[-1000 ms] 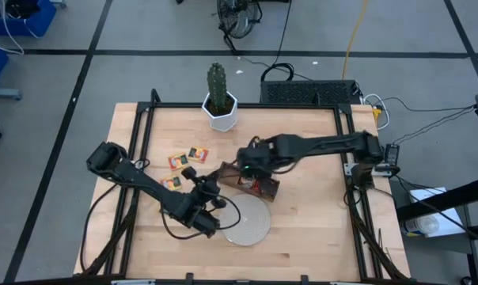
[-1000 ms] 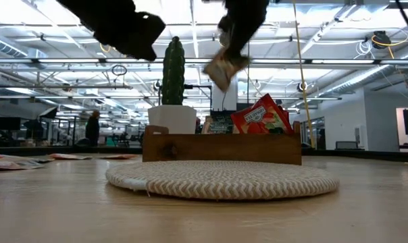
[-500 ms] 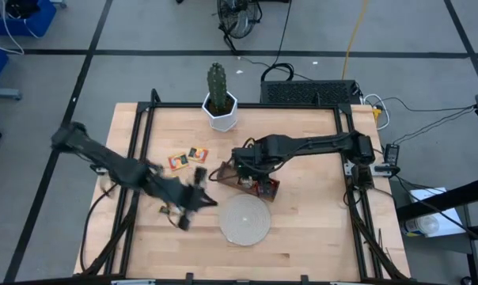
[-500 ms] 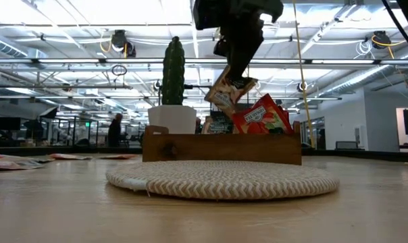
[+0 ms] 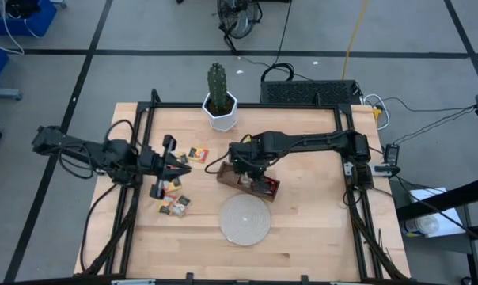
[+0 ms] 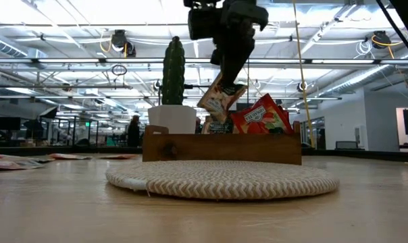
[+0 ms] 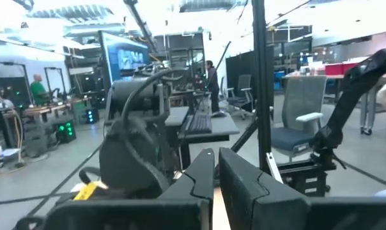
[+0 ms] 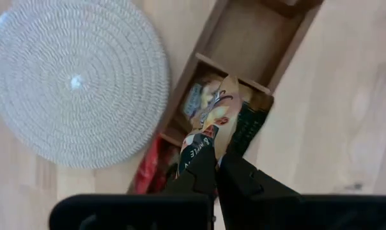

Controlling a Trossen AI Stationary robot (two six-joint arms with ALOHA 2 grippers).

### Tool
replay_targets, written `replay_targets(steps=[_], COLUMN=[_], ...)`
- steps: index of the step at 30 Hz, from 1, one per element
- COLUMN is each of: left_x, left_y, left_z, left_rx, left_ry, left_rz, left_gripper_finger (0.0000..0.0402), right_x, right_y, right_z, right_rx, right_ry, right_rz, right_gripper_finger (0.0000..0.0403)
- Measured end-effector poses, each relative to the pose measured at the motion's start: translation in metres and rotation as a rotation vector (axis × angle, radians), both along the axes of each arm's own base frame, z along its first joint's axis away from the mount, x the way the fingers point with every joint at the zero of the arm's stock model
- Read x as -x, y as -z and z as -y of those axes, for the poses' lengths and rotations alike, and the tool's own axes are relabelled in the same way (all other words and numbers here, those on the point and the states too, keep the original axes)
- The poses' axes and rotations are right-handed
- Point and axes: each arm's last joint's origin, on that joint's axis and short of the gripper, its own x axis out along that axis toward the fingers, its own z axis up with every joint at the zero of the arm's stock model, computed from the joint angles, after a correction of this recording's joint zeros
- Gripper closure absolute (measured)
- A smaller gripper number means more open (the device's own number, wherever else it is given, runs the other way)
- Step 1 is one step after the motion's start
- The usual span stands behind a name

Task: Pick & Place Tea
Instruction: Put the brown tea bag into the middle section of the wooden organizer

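Since a second ago our left arm has swung away from the woven disc (image 5: 246, 219) toward the left edge of the tabletop (image 5: 302, 237), and our right hand (image 6: 228, 74) has come lower over the wooden tray (image 5: 248, 180), carrying its sachet down with it. We now see the left hand (image 5: 174, 162) lying level over the loose tea sachets (image 5: 176, 205) scattered on the wood, close to a pair near the cactus pot (image 5: 221, 113). In the left wrist view its fingers (image 7: 202, 176) stand almost pressed together with only a thin slit between them, and nothing shows between them.

Our right hand is pinching a yellow-brown tea sachet (image 8: 213, 124) by its upper edge. From the right wrist view the sachet hangs tilted over the tray's middle compartment, which already holds a dark green sachet (image 8: 246, 133) and others. The compartment next to it, nearest the disc, holds red sachets (image 6: 261, 116), which stick up above the tray wall in the low view. The end compartment farthest from the disc looks bare. In the low view the held sachet's lower corner sits just above the tray's rim; we cannot tell whether it touches the sachets below. The disc lies just in front of the tray.
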Motion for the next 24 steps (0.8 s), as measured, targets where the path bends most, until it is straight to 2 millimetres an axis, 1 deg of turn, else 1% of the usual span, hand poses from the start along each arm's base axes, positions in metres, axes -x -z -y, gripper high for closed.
replay_targets(steps=[5, 9, 13, 17, 24], left_x=[-0.004, -0.009, -0.012, -0.013, -0.014], left_y=[0.011, 0.015, 0.018, 0.019, 0.020], left_z=[-0.001, 0.000, 0.001, 0.001, 0.001], left_rx=[0.008, 0.003, 0.001, -0.002, -0.003], left_ry=[-0.011, -0.011, -0.011, -0.011, -0.014], left_rz=[-0.042, -0.068, -0.083, -0.095, -0.097], left_gripper_finger=[0.0371, 0.0371, 0.0371, 0.0371, 0.0371], right_x=[-0.003, -0.003, -0.001, 0.002, 0.003], right_y=[0.003, 0.017, 0.029, 0.038, 0.043], right_z=[-0.002, -0.001, -0.001, -0.004, -0.008], right_rx=[-0.007, -0.009, -0.013, -0.014, -0.017], right_ry=[0.005, 0.032, 0.051, 0.049, 0.041], right_rz=[0.027, -0.001, -0.013, -0.043, -0.049], right_gripper_finger=[0.0403, 0.0403, 0.0403, 0.0403, 0.0403])
